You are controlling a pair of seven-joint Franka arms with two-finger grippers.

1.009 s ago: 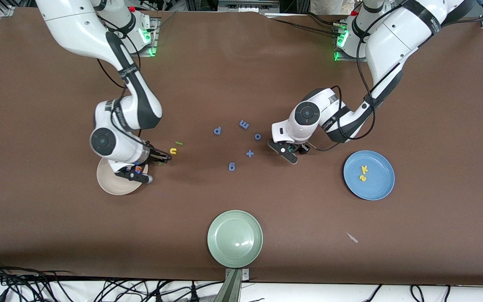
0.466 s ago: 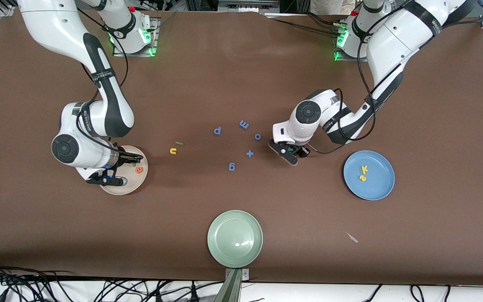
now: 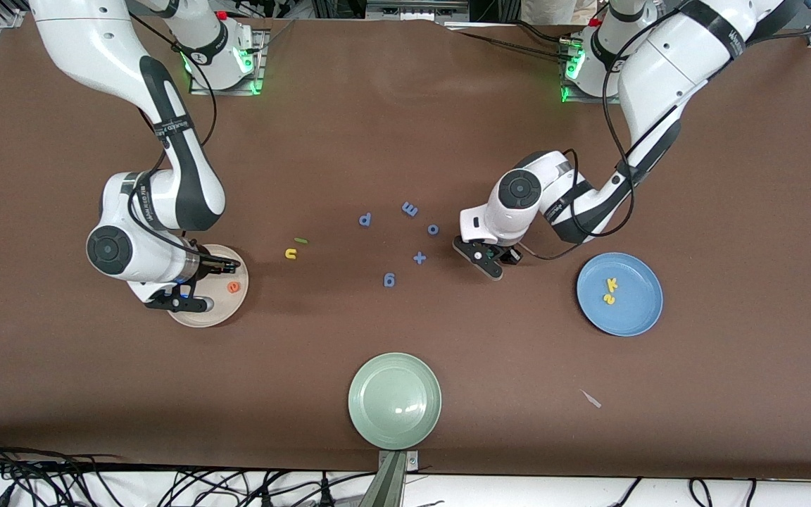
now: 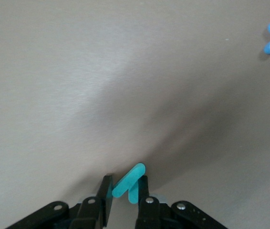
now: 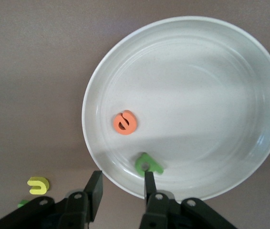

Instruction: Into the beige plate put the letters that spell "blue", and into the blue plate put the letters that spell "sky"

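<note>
1. The left claw (image 4: 124,191) is closed tight on the teal y (image 4: 128,183), low over the tabletop (image 3: 405,141) near the blue plus sign (image 3: 419,258).
2. The right claw (image 5: 120,183) is open over the beige plate (image 5: 249,62).
3. The orange e (image 5: 124,122) and green b (image 5: 147,163) lie in the beige plate.
4. The yellow u (image 3: 291,253) and thin green l (image 3: 300,241) lie on the tabletop near the beige plate.
5. The yellow s (image 3: 609,298) and k (image 3: 612,284) lie in the blue plate (image 3: 641,317).
</note>
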